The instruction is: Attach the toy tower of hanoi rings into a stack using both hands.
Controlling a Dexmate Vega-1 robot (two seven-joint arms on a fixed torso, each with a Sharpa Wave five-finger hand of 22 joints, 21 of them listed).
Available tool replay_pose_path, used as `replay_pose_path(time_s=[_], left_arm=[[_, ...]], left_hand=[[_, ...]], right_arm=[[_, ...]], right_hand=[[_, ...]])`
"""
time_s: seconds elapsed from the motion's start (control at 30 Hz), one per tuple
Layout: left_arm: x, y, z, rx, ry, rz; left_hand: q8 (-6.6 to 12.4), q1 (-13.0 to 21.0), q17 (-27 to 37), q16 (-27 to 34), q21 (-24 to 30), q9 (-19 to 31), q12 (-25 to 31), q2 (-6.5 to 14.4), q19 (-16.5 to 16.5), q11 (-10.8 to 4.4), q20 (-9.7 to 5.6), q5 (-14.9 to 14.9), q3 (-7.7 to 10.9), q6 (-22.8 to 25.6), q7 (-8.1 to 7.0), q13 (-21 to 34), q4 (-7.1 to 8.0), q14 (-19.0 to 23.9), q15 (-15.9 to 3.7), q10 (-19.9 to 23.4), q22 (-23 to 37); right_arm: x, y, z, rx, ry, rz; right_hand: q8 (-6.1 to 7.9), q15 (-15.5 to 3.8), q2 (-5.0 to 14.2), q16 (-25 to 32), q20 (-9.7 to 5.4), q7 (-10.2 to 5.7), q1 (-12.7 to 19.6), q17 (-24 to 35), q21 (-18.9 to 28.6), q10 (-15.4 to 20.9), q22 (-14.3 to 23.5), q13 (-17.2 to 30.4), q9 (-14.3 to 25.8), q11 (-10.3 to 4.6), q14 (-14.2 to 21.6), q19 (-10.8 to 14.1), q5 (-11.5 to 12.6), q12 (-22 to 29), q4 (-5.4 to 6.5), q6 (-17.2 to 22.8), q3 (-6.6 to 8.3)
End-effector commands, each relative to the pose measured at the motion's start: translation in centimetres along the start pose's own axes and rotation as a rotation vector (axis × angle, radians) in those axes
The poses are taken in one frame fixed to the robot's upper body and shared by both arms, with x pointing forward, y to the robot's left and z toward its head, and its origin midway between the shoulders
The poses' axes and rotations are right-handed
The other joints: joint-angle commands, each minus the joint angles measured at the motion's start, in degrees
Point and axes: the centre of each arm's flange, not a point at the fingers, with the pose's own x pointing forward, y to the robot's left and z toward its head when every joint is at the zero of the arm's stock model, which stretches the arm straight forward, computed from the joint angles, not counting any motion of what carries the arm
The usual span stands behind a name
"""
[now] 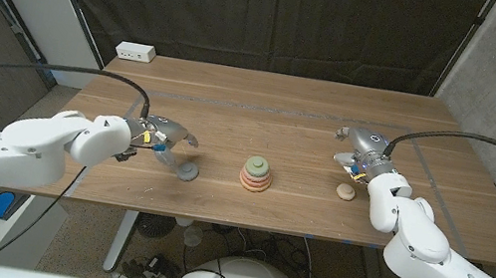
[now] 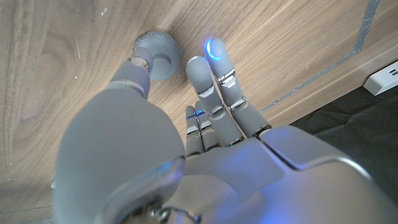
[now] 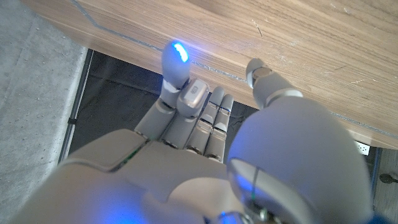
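- The ring stack [image 1: 256, 174] stands mid-desk [image 1: 292, 116]. A loose grey ring [image 1: 186, 171] lies to its left, a tan ring [image 1: 347, 191] to its right.
- Judged step: the left hand [image 1: 162, 136] hovers just above the grey ring, fingers [image 2: 200, 73] partly open, holding nothing. Pinch the ring's rim squarely before lifting.
- The right hand [image 1: 363, 149] hangs above the tan ring, fingers apart and empty.
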Motion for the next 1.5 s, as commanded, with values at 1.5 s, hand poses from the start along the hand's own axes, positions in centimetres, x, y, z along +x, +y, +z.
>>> replay_pose_path(time_s=[1.5], left_arm=[[1.8,-5.5,1.4,-0.032,-0.001,0.025]], left_hand=[[2.32,0.77,0.81,3.29,-0.56,-0.15,1.45,1.83,1.48,-2.09,-6.14,-0.18,-0.92,5.77,-1.22,-0.94,-0.24,1.11,-1.99,6.18,0.0]], right_arm=[[-0.1,0.0,0.4,-0.011,-0.006,0.016]], right_hand=[[-0.06,-2.83,0.78,-0.12,-1.41,0.01,0.16,0.05,0.78,1.01,-0.25,0.71,-0.23,0.04,0.66,-0.52,0.45,0.17,-0.07,0.52,0.51]])
